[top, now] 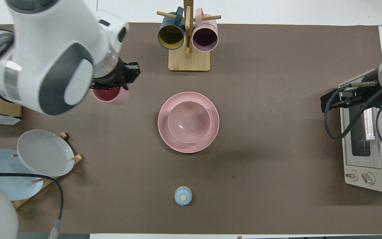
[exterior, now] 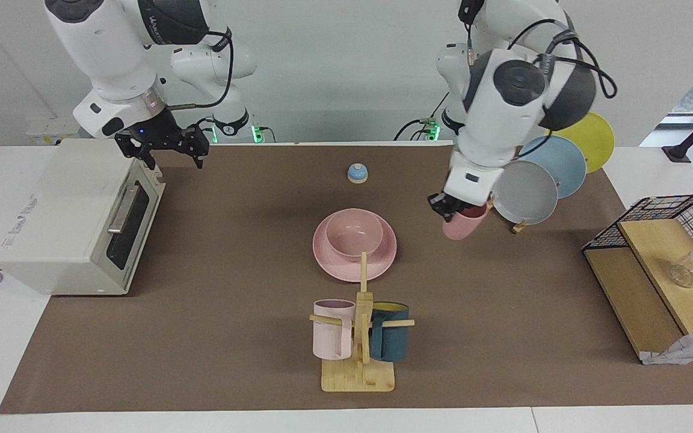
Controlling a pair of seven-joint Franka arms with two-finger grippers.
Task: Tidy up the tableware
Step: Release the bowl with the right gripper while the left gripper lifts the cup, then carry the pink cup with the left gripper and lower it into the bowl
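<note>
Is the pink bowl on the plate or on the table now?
On the plate: the bowl sits in the middle of the pink plate, whose rim shows all around it from overhead.

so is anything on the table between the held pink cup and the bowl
Nothing: the overhead view shows only bare brown mat between the cup in the left gripper and the bowl on its plate.
</note>
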